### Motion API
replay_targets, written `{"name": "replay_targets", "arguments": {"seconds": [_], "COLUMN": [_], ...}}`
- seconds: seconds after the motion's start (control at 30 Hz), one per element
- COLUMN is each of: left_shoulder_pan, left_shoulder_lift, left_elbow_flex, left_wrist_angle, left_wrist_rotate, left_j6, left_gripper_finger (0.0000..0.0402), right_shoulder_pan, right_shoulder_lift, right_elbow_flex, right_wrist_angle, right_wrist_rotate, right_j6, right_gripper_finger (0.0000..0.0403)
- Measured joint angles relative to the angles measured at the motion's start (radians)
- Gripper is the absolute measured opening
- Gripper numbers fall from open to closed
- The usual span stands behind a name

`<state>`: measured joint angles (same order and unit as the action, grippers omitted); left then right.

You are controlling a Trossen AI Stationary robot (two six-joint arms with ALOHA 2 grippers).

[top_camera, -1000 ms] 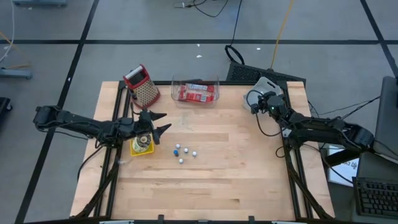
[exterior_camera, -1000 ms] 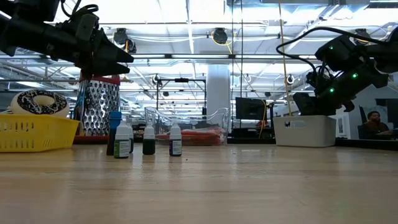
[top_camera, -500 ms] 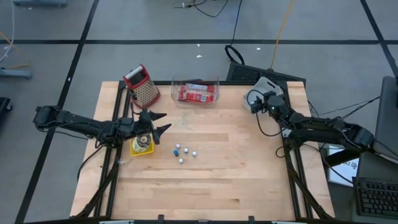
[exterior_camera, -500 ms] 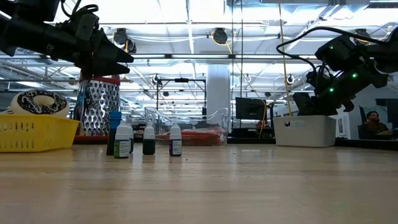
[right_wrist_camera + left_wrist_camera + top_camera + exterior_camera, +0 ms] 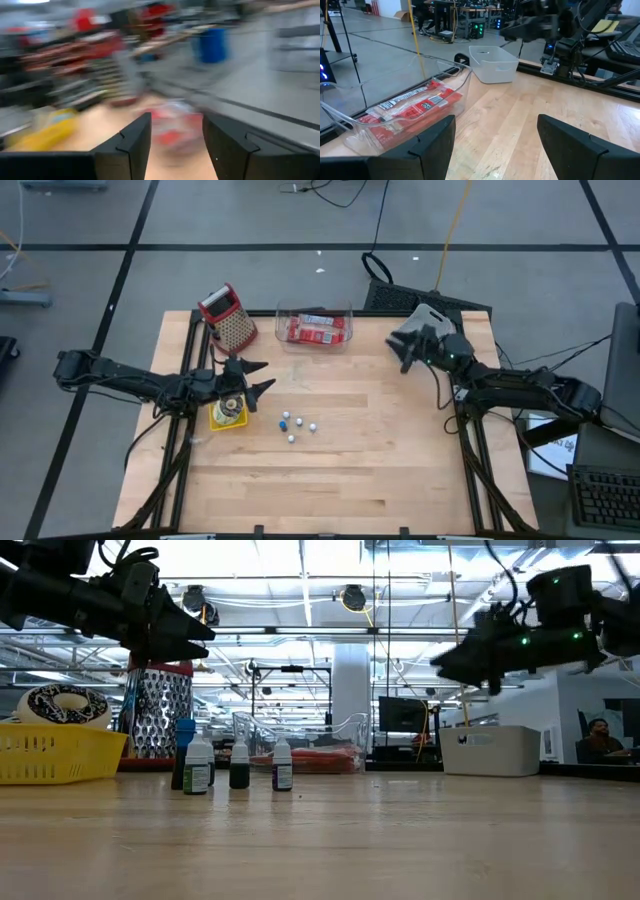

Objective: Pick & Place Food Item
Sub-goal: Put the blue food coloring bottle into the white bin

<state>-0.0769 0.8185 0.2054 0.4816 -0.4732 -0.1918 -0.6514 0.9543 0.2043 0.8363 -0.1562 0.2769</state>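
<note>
Over on the left, the doughnut [image 5: 62,703] sits in the yellow basket [image 5: 60,755] at the table's left edge, and the left gripper [image 5: 252,377] hangs right over that spot, just past the basket toward the middle. Its fingers [image 5: 572,145] are spread wide, nothing between them, touching nothing.

Far right now: the right gripper [image 5: 402,350] is up in the air beside the white bin [image 5: 493,62], on the bin's left as seen from above, well apart from the basket. Its fingers [image 5: 227,142] stand parted with a clear gap and nothing in it.

The clear container [image 5: 313,327] with the red packets [image 5: 412,107] lies at the far edge, between the two arms. Left of it stands the red-topped grater [image 5: 230,318]. Five small dropper bottles [image 5: 297,426] cluster in the middle of the wooden table [image 5: 340,470], just right of the basket.

View by view: only the table-height camera shows the doughnut's patterned icing poking above the basket rim; from overhead the left arm covers much of it. The left wrist camera gets inside the container and sees the bin across the table. The right wrist view is smeared; a red blur sits beyond the fingers.
</note>
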Motion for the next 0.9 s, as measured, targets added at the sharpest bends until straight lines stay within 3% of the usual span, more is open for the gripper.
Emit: {"name": "replay_targets", "arguments": {"seconds": [0.1,0.23,0.47,0.7,0.9], "left_shoulder_pan": [0.000,0.000,-0.058,-0.193,-0.292], "left_shoulder_lift": [0.000,0.000,0.000,0.064,0.211], "left_elbow_flex": [0.000,0.000,0.060,0.208,0.227], "left_wrist_angle": [0.000,0.000,-0.072,-0.407,-0.428], "left_wrist_rotate": [0.000,0.009,0.199,0.140,0.126], "left_j6": [0.000,0.000,-0.005,-0.087,-0.137], "left_gripper_finger": [0.0280,0.0280,0.0280,0.0280,0.0280], "right_shoulder_pan": [0.099,0.276,0.536,0.632,0.662], "right_shoulder_lift": [0.000,0.000,0.000,0.000,0.000], "right_elbow_flex": [0.000,0.000,0.000,0.000,0.000], "right_wrist_angle": [0.004,-0.015,0.075,0.022,0.000], "right_wrist_rotate": [-0.080,-0.084,-0.061,0.113,0.158], "right_j6": [0.000,-0.005,-0.007,-0.077,-0.080], "right_gripper_finger": [0.0165,0.0164,0.0164,0.0164,0.0164]}}
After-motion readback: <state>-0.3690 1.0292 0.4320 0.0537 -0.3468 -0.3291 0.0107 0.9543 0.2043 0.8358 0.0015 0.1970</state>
